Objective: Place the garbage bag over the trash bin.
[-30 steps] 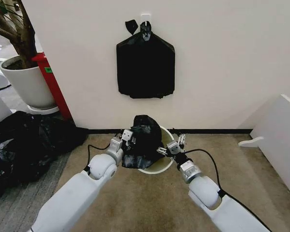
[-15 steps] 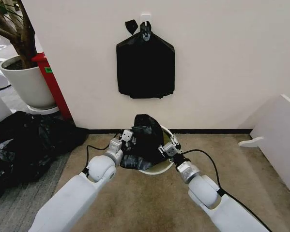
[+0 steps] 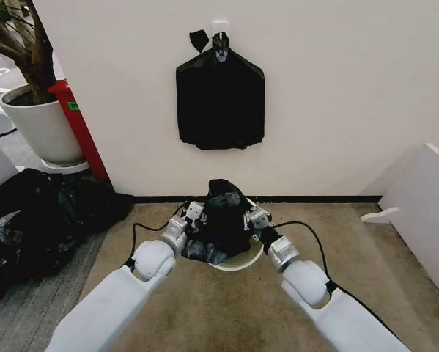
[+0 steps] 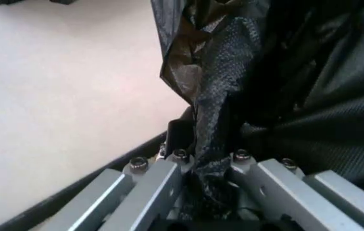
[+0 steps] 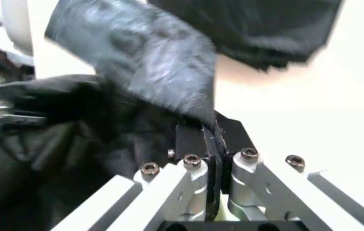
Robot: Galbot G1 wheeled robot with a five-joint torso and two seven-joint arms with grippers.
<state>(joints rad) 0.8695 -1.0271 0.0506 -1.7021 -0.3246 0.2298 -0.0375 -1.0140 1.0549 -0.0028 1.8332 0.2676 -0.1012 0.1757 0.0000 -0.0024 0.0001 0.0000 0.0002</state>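
The garbage bag point(image 3: 220, 218) is a crumpled black film bunched above the trash bin point(image 3: 241, 261), whose cream rim peeks out below it against the wall. My left gripper point(image 3: 193, 214) is shut on the bag's left edge; in the left wrist view a twisted strip of the bag point(image 4: 217, 125) runs between its fingers point(image 4: 159, 185). My right gripper point(image 3: 253, 217) is shut on the bag's right edge. The right wrist view has a fold of the bag point(image 5: 162, 82) pinched between its closed pads point(image 5: 198, 139). Most of the bin is hidden under the bag.
A flat black bundle point(image 3: 220, 99) hangs on the wall above. A heap of black plastic point(image 3: 39, 216) lies on the floor at left, beside a white plant pot point(image 3: 43, 125) and a red post point(image 3: 78, 125). A white panel point(image 3: 424, 213) stands at right. Beige carpet point(image 3: 226, 308) lies in front.
Both grippers have moved toward each other. The right gripper has closed on the bag's right edge. The bag is now bunched slightly lower over the bin.
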